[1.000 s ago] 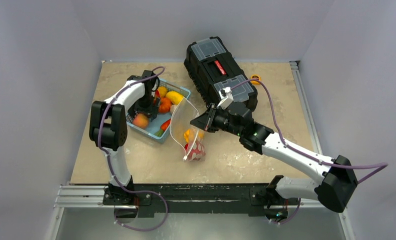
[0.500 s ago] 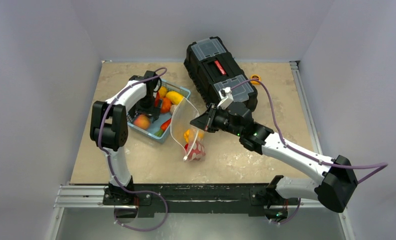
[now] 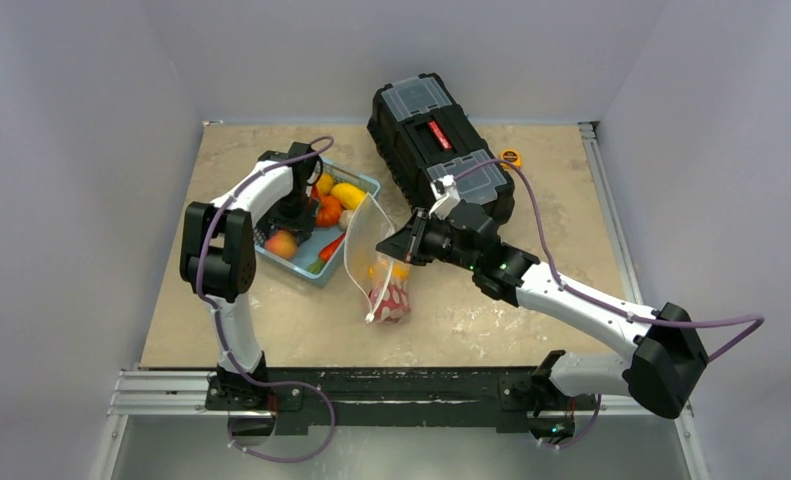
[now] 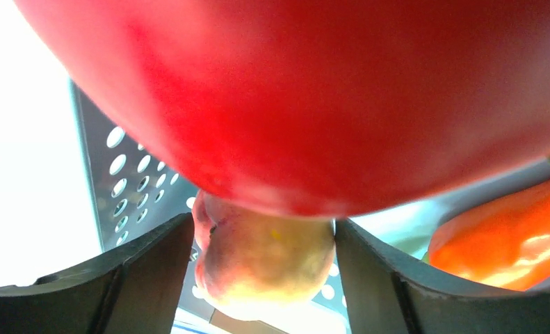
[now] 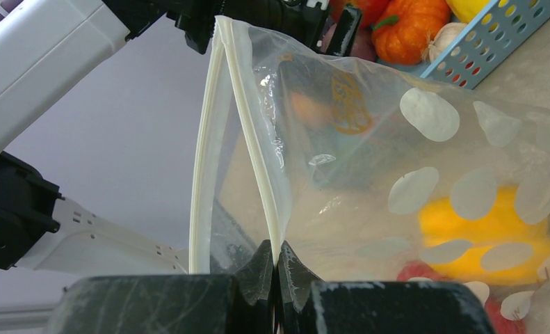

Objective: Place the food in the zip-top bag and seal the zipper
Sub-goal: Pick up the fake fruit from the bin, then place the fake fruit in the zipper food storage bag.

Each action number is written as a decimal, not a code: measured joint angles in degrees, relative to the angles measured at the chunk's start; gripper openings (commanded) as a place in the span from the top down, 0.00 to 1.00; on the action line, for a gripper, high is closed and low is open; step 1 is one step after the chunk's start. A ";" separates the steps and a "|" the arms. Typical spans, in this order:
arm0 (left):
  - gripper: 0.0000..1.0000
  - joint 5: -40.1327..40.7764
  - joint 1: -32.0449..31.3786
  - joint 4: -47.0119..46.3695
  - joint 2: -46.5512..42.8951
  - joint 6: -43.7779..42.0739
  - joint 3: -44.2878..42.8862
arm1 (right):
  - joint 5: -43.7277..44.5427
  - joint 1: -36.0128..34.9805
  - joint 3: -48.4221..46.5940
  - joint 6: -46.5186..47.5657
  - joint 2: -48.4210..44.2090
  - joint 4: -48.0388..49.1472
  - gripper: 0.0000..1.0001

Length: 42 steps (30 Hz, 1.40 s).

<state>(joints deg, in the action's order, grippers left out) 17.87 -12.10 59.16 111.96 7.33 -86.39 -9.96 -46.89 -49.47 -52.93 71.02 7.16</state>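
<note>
The clear dotted zip-top bag point(image 3: 369, 248) stands open beside the blue basket point(image 3: 293, 266). My right gripper point(image 3: 399, 243) is shut on one side of its white zipper point(image 5: 254, 125) and holds the mouth up; its jaws point(image 5: 275, 263) pinch the strip. A yellow fruit point(image 5: 487, 229) and a red one point(image 5: 425, 273) lie in the bag. My left gripper point(image 3: 296, 212) is down in the basket, open. In the left wrist view a peach point(image 4: 265, 257) sits between its fingers and a big red fruit point(image 4: 313, 90) fills the top. An orange pepper point(image 4: 501, 229) lies at the right.
The basket also holds an orange pumpkin point(image 3: 329, 210), a yellow fruit point(image 3: 349, 194) and a peach point(image 3: 281, 242). A black toolbox point(image 3: 436, 145) stands behind the right gripper, with a small yellow item point(image 3: 511, 157) beside it. Walls close the table's back and sides.
My right gripper has shifted slightly left with the zipper, and the bag's mouth looks narrower. My left gripper has moved a little within the basket.
</note>
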 measured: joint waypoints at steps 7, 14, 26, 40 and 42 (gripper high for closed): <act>0.51 0.44 -0.33 0.13 -0.07 -0.07 0.00 | -0.13 0.00 0.00 -0.02 0.07 0.35 1.00; 0.57 1.09 -2.54 0.28 -1.92 -0.09 0.02 | -0.13 0.00 0.00 0.00 0.07 0.33 1.00; 0.71 1.62 -7.17 -1.66 -12.96 -0.92 1.46 | -0.09 0.00 0.00 0.04 0.07 0.17 1.00; 0.79 -16.52 -8.83 -18.40 -46.97 -0.98 13.57 | 0.44 0.00 0.00 0.94 0.37 -0.26 1.00; 0.82 -22.82 -8.85 -23.10 -53.48 -0.98 16.61 | 0.42 0.00 -0.15 1.20 0.92 -0.31 1.00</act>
<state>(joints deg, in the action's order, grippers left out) -4.95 -20.95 36.05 58.48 6.35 -69.78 -9.54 -46.89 -49.63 -51.72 71.94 6.85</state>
